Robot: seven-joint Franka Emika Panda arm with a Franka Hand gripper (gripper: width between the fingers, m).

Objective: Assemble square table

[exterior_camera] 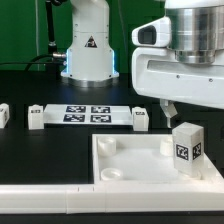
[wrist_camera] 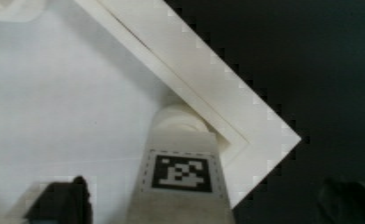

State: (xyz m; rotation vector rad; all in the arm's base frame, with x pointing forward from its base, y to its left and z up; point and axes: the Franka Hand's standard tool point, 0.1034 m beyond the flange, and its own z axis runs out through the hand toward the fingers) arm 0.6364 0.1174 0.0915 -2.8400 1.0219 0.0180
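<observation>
The square table's white slab (exterior_camera: 135, 160) lies rim-up at the front, with round sockets in its corners. One short white leg (exterior_camera: 186, 147) with a black-and-white tag stands upright in the slab's corner on the exterior view's right. My gripper (exterior_camera: 180, 112) hangs just above that leg. In the wrist view the leg (wrist_camera: 184, 165) rises from the corner of the slab (wrist_camera: 72, 100) between my two dark fingers (wrist_camera: 58, 200). There is a gap on each side of it, so the gripper (wrist_camera: 200, 205) is open and holds nothing.
The marker board (exterior_camera: 85, 113) lies behind the slab. One loose white leg (exterior_camera: 36, 118) sits by one end of it and another (exterior_camera: 140, 118) by the other. A third leg (exterior_camera: 3, 115) is at the far left edge. A long white bar (exterior_camera: 40, 190) runs along the front. The arm's base (exterior_camera: 88, 50) stands at the back.
</observation>
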